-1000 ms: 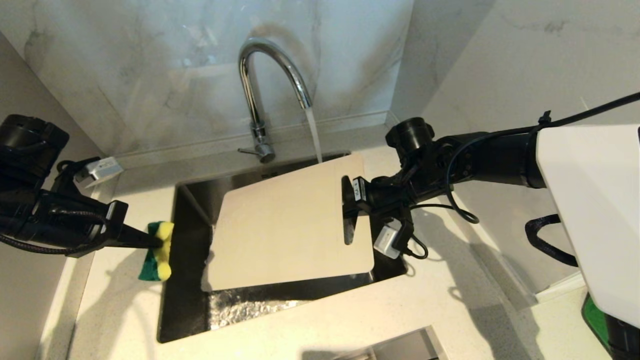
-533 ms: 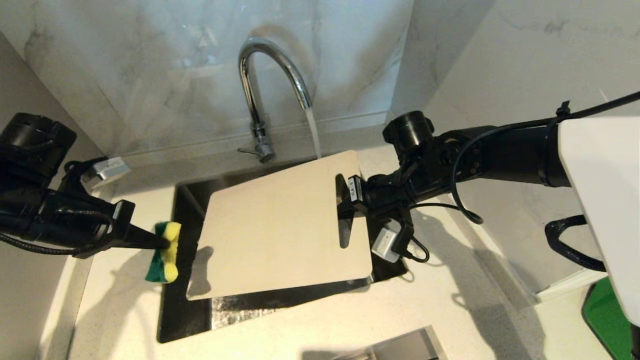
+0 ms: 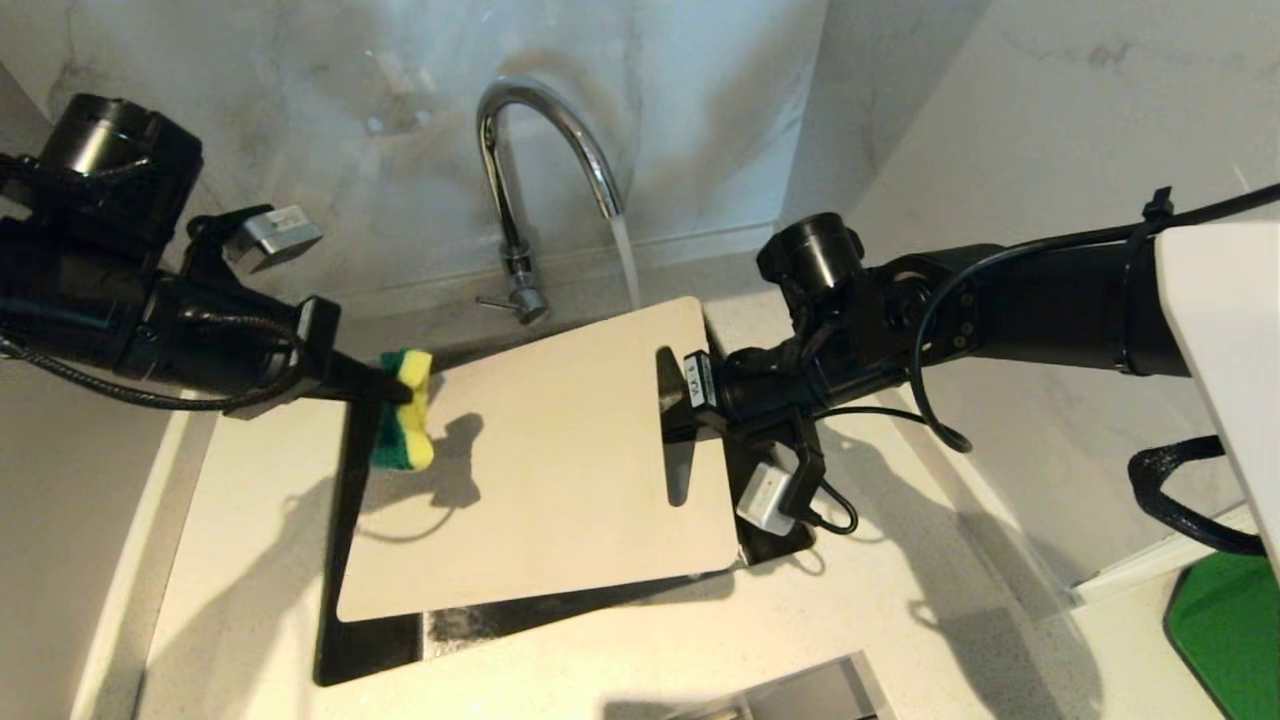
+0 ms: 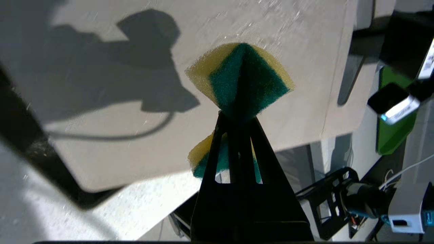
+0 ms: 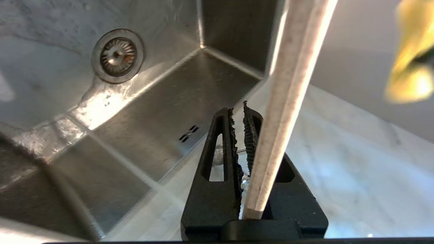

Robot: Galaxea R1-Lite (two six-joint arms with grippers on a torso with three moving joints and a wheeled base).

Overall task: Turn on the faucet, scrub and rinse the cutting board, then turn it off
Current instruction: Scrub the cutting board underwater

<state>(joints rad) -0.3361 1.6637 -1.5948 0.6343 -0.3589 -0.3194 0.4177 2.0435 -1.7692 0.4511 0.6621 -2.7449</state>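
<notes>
Head view first: my left end effector [image 3: 400, 385], at the centre left of the frame, is clamped tight on a green-and-yellow sponge [image 3: 405, 425], which sits over the left part of the cutting board [image 3: 540, 470]; whether it presses on the surface I cannot tell. From the left wrist camera I see the sponge [image 4: 239, 79] pinched between the closed fingers, bulging out to both sides. My right end effector [image 3: 680, 400], right of centre, grips the board at its slotted short end, its jaws nearly closed on the board's thickness; the right wrist camera shows the board's edge [image 5: 288, 98] running up between the toothed fingers [image 5: 232, 142]. The board is held above the sink [image 3: 375, 650], spanning most of the basin. Behind it, at the upper centre, the faucet [image 3: 520, 130] is running, its stream falling past the board's far edge. Around the sink lies the pale desk [image 3: 900, 620].
</notes>
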